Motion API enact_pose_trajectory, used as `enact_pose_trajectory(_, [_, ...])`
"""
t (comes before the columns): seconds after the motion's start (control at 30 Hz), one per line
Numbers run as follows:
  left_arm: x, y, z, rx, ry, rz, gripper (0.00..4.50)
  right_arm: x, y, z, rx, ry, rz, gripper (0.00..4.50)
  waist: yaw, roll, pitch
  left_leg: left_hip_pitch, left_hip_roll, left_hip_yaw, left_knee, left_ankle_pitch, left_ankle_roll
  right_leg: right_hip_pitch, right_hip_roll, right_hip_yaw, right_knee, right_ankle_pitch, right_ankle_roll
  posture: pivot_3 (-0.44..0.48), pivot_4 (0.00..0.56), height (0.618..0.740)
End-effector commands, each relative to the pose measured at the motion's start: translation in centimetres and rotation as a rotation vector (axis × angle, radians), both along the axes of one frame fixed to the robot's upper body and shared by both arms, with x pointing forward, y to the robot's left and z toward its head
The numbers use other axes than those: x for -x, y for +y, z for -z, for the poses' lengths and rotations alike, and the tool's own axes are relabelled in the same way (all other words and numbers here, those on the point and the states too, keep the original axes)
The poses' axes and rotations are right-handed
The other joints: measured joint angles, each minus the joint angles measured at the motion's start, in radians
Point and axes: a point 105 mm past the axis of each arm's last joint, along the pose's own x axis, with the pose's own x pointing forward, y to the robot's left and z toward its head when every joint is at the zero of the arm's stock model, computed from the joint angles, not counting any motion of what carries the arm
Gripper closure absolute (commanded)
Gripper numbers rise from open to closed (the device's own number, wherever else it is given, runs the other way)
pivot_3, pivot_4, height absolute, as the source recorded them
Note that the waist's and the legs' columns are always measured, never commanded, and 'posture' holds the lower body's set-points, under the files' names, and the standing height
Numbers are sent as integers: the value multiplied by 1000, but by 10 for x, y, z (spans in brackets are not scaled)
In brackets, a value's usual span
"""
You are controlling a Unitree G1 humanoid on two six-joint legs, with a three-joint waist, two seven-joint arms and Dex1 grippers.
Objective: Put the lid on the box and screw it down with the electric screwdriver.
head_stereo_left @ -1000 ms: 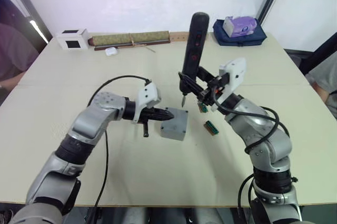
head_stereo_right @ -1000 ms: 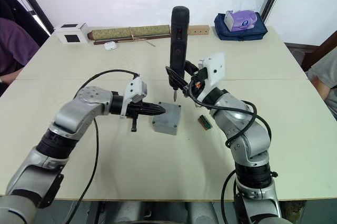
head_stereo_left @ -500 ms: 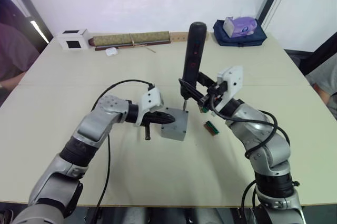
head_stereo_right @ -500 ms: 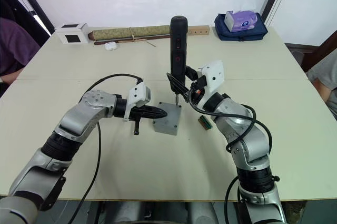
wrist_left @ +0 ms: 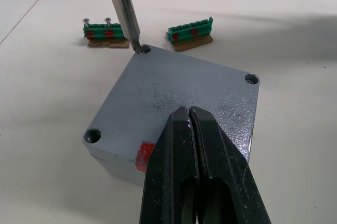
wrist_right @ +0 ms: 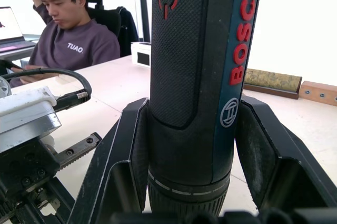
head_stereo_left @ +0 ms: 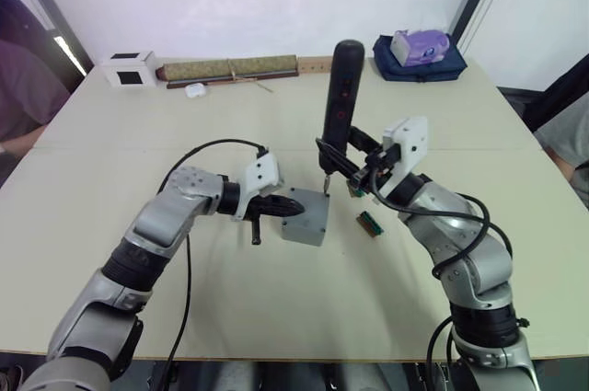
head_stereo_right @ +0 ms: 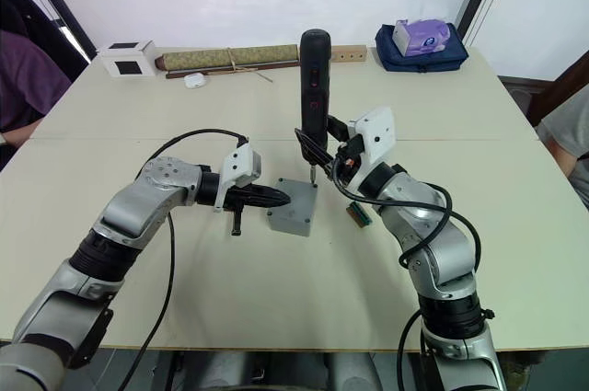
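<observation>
At mid-table, the left gripper, fingers pressed together, is bearing on the lid seated on the box. The right gripper is clamping the upright electric screwdriver, bit at the rim of a corner hole. Bare table is lying all around; a white cube and a blue pouch are sitting along the far edge.

One box, one screwdriver, two green boards.
</observation>
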Motion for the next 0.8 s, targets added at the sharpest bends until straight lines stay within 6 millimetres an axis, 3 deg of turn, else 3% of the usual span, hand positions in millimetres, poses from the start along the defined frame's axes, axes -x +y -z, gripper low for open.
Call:
enact_pose_trajectory(0.03, [-2,5,5,-20,14,-18,4500,4,-3,-5,-7,-16,5,2664,0,0,0,0,0,0,0,0,0,0,0,0,0,0,0,0,150,740])
enact_pose_trajectory(0.53, [-3,3,12,-39,15,-15,4500,10,-4,6,37,10,-1,2664,1,0,0,10,0,0,-1,-1,1,10,0,0,-3,0,0,0,150,740])
enact_pose_trajectory(0.8, [-4,4,14,-42,17,-13,4500,8,-12,1,-4,7,21,2664,1,0,0,15,0,0,-2,-1,1,15,0,0,-4,0,0,0,150,740])
